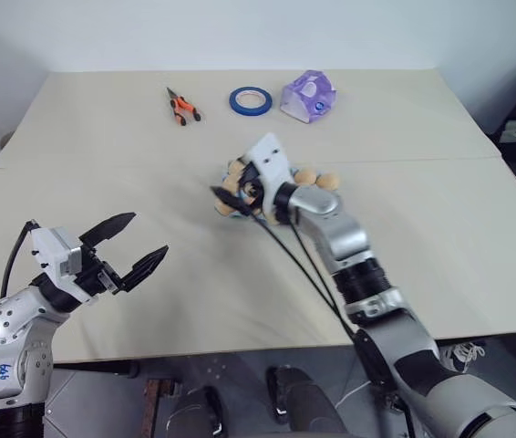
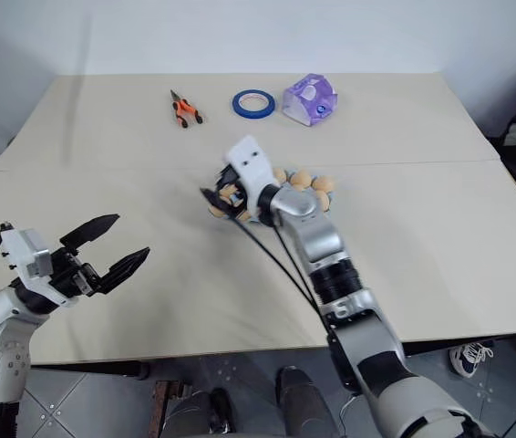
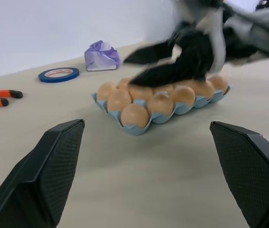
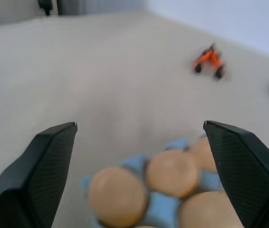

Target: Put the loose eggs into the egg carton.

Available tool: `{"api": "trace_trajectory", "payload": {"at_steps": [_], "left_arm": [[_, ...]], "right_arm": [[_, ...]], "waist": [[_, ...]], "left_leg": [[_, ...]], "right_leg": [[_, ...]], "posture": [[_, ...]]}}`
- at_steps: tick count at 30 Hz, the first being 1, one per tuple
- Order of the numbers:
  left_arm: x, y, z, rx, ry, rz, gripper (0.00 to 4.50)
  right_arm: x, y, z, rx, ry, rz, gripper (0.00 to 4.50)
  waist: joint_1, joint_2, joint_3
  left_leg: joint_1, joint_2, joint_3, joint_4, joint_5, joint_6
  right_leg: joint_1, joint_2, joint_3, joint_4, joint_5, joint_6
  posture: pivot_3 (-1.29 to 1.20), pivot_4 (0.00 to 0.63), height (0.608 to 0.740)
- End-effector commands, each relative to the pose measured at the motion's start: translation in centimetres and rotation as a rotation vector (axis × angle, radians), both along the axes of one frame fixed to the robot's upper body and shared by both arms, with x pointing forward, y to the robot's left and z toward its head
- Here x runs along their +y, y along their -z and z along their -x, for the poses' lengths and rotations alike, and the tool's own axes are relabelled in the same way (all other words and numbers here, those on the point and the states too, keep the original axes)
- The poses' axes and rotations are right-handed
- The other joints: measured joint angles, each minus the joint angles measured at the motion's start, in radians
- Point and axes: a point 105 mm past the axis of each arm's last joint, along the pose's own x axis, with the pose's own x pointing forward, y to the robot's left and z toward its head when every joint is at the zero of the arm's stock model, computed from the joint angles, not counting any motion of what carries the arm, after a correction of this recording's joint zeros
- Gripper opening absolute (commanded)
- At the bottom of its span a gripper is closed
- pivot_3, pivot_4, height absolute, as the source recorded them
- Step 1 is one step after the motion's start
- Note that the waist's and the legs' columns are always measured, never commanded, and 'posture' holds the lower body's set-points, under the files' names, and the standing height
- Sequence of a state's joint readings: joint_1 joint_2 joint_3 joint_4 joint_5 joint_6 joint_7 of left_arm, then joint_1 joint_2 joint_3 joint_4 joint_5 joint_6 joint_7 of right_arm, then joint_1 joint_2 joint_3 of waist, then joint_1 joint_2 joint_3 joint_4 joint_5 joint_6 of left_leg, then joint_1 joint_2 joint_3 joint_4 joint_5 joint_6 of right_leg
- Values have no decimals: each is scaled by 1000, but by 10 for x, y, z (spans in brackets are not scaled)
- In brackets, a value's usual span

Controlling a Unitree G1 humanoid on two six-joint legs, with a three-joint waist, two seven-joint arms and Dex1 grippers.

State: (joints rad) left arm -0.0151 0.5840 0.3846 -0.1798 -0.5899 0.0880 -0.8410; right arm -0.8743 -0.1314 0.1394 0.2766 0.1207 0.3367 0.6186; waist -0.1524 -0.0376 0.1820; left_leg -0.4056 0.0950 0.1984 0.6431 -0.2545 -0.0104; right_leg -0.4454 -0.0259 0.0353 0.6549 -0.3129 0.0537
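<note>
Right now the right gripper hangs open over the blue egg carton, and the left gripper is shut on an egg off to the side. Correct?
Not quite. The left gripper is open and holds nothing; the left wrist view shows its fingers spread wide with bare table between them. The rest stands: the right gripper hangs open over the egg carton, whose cups hold eggs.

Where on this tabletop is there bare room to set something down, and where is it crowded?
Bare: the wide stretch between the left gripper and the light blue moulded egg carton, and the near right side of the beige table. Crowded: the carton under the right gripper, and the far row of orange-handled pliers, blue tape roll, purple-and-white packet.
</note>
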Motion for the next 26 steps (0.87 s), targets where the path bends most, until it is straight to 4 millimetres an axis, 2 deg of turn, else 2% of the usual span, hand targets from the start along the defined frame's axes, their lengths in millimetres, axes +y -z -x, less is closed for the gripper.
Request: {"api": "trace_trajectory", "payload": {"at_steps": [1,5,9,12,15,26], "left_arm": [[5,-8,-8,6,-25,29,4500],[6,-12,-12,-24,-44,24,4500],[3,-10,-15,9,-21,41,4500],[3,-11,-19,27,-11,53,4500],[3,-14,-22,27,6,47,4500],[3,-22,-23,-1,60,-8,4500]], "right_arm": [[-45,-11,22,-82,-50,-23,4456],[-91,-1,48,-133,-62,-15,4456],[-140,18,77,-93,-75,-6,4456],[-162,29,91,-42,-93,-16,4456],[-174,41,99,-4,-113,29,4456],[-177,36,95,-7,-124,29,4456]], "waist": [[13,0,0],[21,-1,0],[18,-1,0],[16,-1,0],[14,-2,0],[19,-2,0]], "left_leg": [[0,0,0,0,0,0],[0,-1,0,-3,0,0],[2,-1,1,-5,0,0],[3,-1,1,-6,1,0],[5,-2,1,-6,2,1],[5,-4,0,-6,2,0]], "right_leg": [[0,0,0,0,0,0],[1,0,0,-2,0,0],[1,1,1,-3,0,0],[1,1,2,-2,0,0],[1,1,3,-1,0,0],[2,-2,2,-1,1,0]], "posture": [[0,150,740],[0,150,740],[0,150,740],[0,150,740],[0,150,740],[0,150,740]]}}
